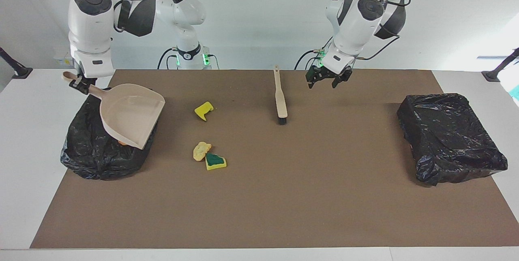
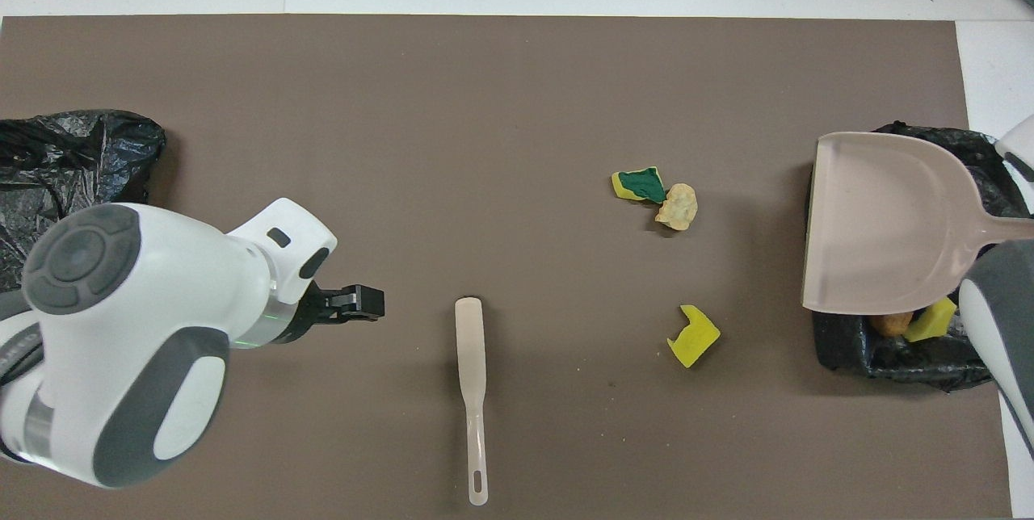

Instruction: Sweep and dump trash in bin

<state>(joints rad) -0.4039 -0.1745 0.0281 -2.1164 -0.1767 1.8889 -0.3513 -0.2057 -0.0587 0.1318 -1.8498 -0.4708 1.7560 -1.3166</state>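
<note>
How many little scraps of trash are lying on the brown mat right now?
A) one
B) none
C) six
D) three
D: three scraps lie loose on the mat, a yellow sponge bit, a tan foam lump and a green-faced sponge bit touching it; the others sit in the bin under the dustpan.

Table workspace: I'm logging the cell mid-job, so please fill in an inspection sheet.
Surface: brown mat on a white table.
Job's things: on the mat, a yellow scrap, a tan lump and a green-faced scrap; more bits in the bin, mostly hidden under the dustpan; brush lies on the mat.
Clutter: second bin, toward the left arm's end.
Hands: right hand shut on the dustpan's handle; left hand open, over the mat beside the brush.
Cables: black cables at the arm bases.
Surroundings: white wall.
</note>
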